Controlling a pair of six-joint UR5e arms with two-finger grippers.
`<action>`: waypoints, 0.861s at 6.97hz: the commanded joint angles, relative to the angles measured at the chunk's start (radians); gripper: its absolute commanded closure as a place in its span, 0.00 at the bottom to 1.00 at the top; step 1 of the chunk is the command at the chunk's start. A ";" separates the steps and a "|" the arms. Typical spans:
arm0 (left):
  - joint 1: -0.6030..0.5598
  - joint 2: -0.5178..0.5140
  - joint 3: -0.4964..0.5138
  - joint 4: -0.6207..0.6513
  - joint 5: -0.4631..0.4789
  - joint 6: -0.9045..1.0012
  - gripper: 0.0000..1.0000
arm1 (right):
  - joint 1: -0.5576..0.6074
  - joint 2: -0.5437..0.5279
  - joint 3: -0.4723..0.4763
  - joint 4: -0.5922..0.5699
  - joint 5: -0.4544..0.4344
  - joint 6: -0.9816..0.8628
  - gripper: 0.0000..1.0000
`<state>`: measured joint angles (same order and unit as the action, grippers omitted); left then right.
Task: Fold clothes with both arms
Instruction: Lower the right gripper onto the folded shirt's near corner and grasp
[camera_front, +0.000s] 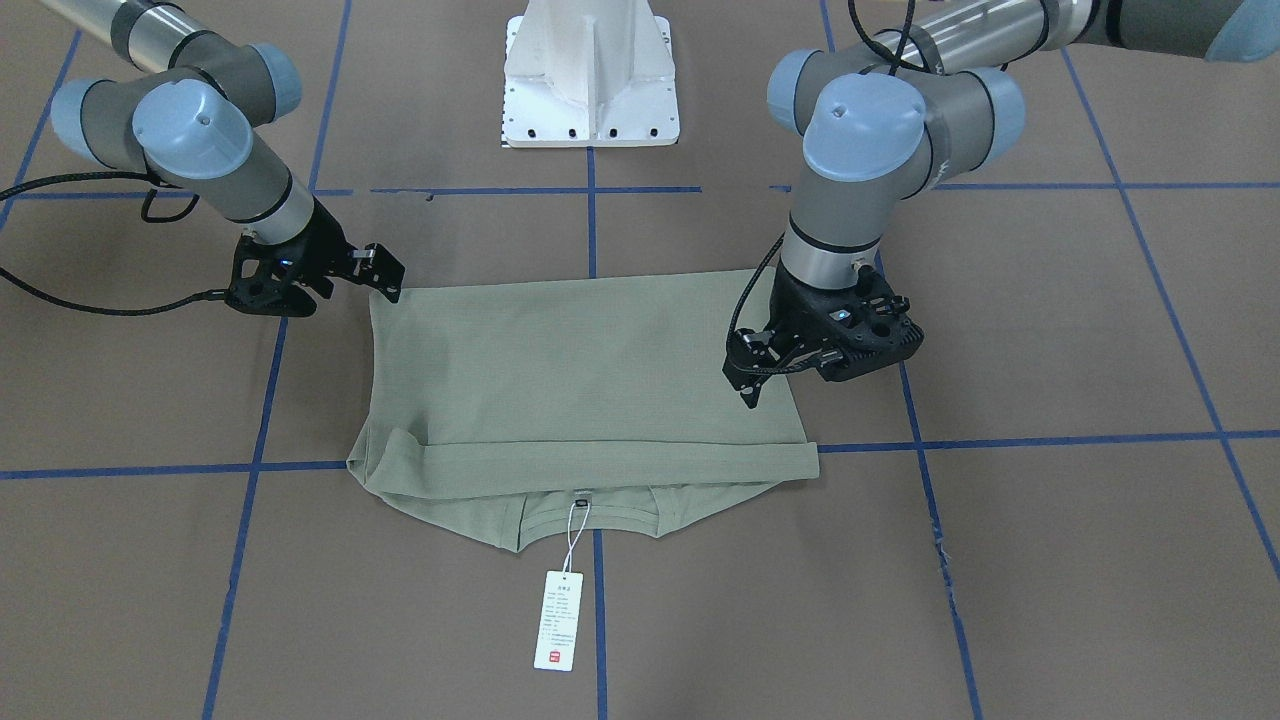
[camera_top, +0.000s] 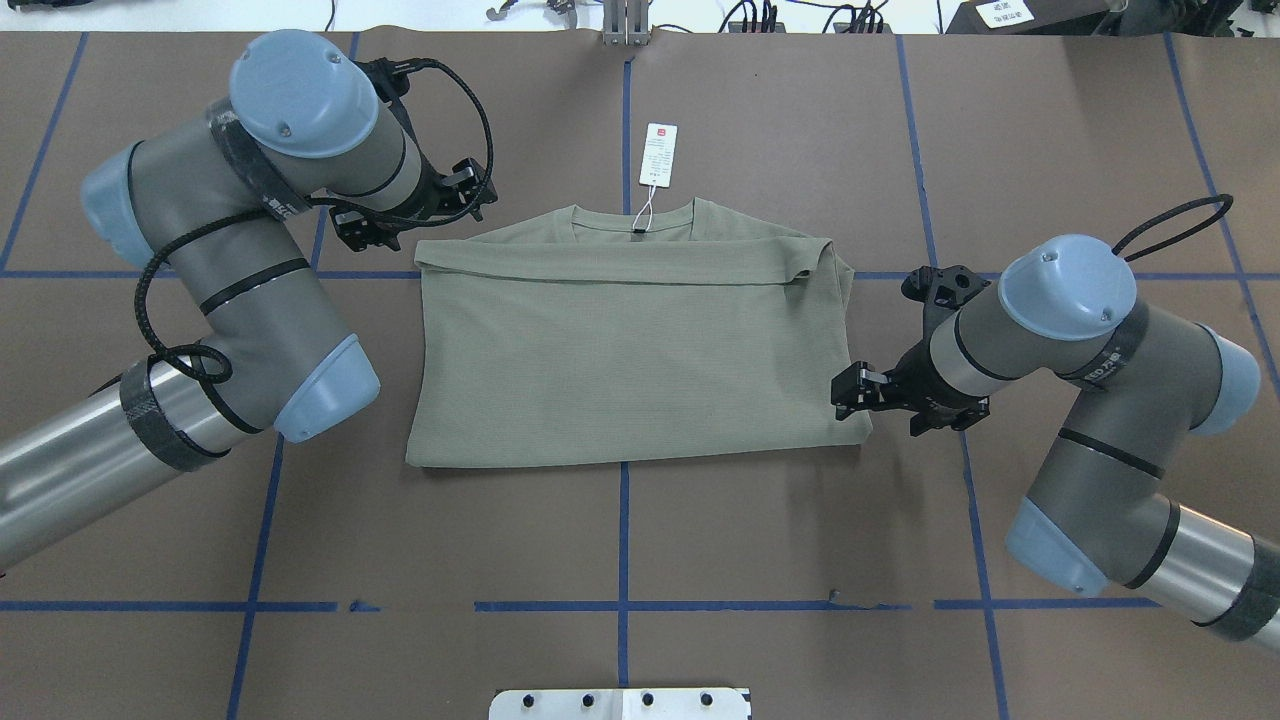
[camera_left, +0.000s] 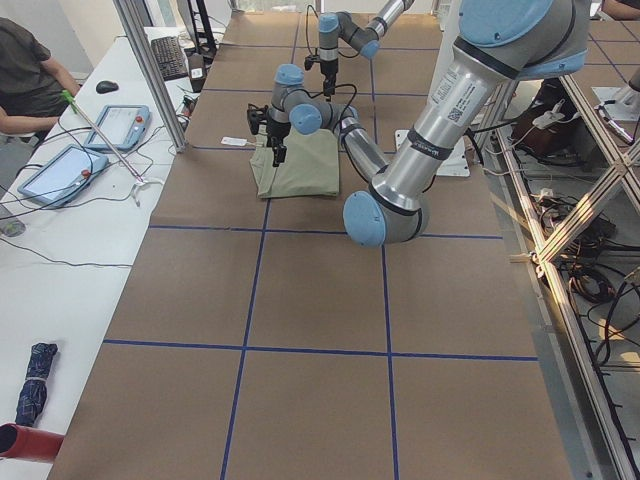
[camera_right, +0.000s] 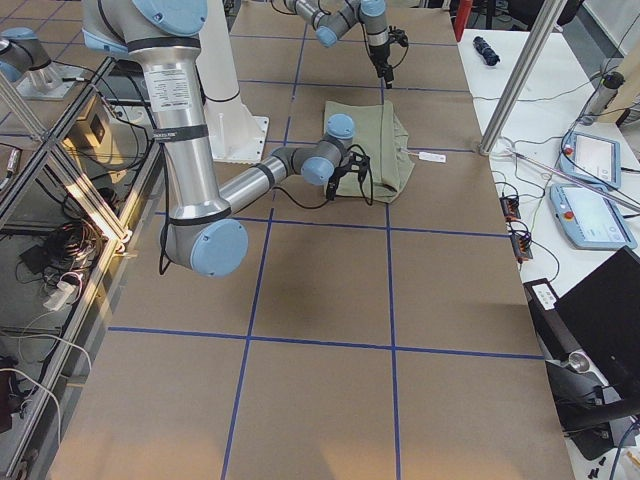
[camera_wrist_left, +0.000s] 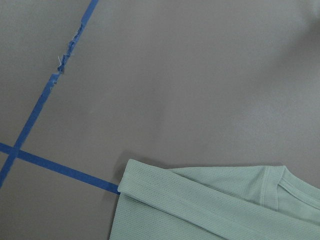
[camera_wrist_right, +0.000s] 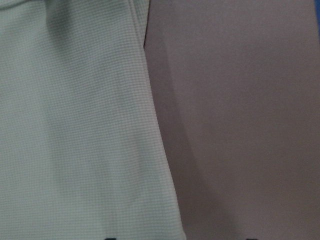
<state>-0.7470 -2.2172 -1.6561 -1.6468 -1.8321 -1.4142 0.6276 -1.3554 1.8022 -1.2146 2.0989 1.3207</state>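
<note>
The olive-green shirt (camera_top: 630, 350) lies folded into a rectangle at the centre of the table (camera_top: 800, 520). Its collar (camera_top: 632, 215) is toward the top of the overhead view, and the hang tag (camera_top: 658, 154) lies on the table just above it. The left arm (camera_top: 240, 300) enters from the lower left and bends sharply, holding the left gripper (camera_top: 425, 215) raised by the shirt's upper-left corner. Its fingers are fully parted. The right arm (camera_top: 1090, 400) comes in from the lower right. The right gripper (camera_top: 848, 390) sits low at the shirt's right edge, and its fingers are spread with nothing between them.
</note>
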 joint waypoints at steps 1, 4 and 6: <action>0.005 0.007 -0.001 -0.002 0.002 -0.002 0.00 | -0.025 0.054 -0.056 0.001 -0.010 0.002 0.20; 0.005 0.007 -0.001 -0.004 0.002 0.000 0.01 | -0.013 0.055 -0.046 0.001 -0.003 -0.002 1.00; 0.005 0.007 -0.001 -0.005 0.002 0.000 0.01 | -0.012 0.042 -0.014 -0.003 0.003 0.000 1.00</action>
<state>-0.7425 -2.2105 -1.6567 -1.6516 -1.8301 -1.4143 0.6141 -1.3055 1.7723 -1.2158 2.0995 1.3203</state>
